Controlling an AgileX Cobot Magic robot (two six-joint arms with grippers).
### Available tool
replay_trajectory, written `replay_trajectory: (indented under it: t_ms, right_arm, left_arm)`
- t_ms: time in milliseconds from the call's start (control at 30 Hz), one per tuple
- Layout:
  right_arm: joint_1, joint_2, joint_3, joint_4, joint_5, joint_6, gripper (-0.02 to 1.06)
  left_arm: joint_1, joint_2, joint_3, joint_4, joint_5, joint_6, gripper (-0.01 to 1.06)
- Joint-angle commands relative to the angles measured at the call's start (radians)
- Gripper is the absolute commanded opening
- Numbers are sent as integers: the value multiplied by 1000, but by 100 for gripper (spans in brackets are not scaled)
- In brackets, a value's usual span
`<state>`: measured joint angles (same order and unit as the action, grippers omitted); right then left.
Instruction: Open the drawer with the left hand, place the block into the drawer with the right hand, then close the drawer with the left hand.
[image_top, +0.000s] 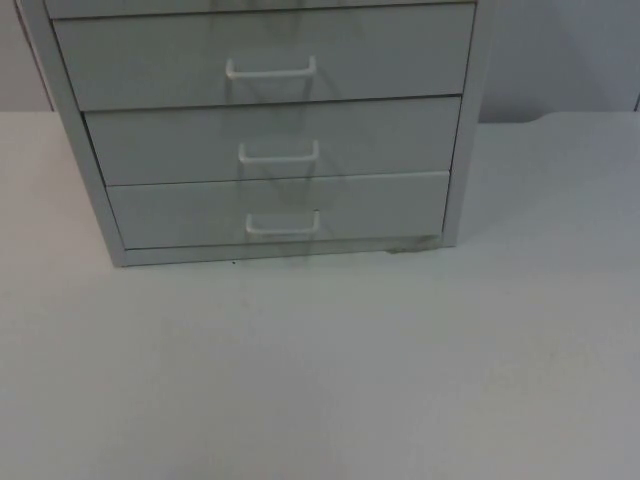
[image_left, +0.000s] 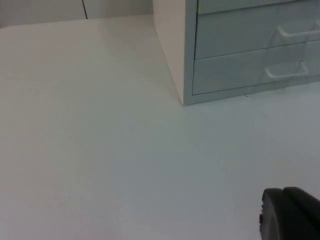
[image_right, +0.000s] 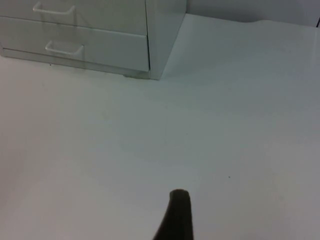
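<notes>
A light grey drawer cabinet (image_top: 470, 150) stands at the back of the white table (image_top: 320, 380). Three of its drawers face me, all shut: the upper one (image_top: 150, 60), the middle one (image_top: 160, 140) and the bottom one (image_top: 170, 210), each with a white bar handle (image_top: 283, 225). My left gripper (image_left: 290, 215) waits high over bare table, off the cabinet's front left corner (image_left: 184, 95). My right gripper (image_right: 177, 215) waits over bare table, off the cabinet's front right corner (image_right: 155, 75).
The grey partition wall (image_top: 560, 50) rises behind the table to the right of the cabinet. Open white table top stretches in front of the cabinet and along both of its sides.
</notes>
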<state>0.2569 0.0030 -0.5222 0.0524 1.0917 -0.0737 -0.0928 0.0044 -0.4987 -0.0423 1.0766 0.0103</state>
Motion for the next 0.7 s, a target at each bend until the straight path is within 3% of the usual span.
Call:
replay_trajectory:
  t_ms: [0, 267, 333, 400, 433, 600, 667]
  right_arm:
    - [-3, -3, 6, 0, -12, -9, 68]
    - [-3, -3, 6, 0, -12, -9, 73]
    - [-3, -3, 6, 0, -12, -9, 87]
    - [-3, -3, 6, 0, -12, -9, 103]
    - [-3, -3, 6, 0, -12, -9, 103]
    - [-3, -3, 6, 0, -12, -9, 105]
    - [-3, -3, 6, -3, -12, -4, 105]
  left_arm:
    - [2, -4, 4, 15, -1, -23, 0]
    - [2, -4, 4, 27, -1, -37, 3]
    - [2, -4, 4, 27, -1, -37, 15]
    - [2, -4, 4, 27, -1, -37, 36]
    - [2, -4, 4, 27, -1, -37, 36]
    - [2, -4, 4, 27, -1, -37, 100]
    - [2, -4, 4, 27, -1, -37, 105]
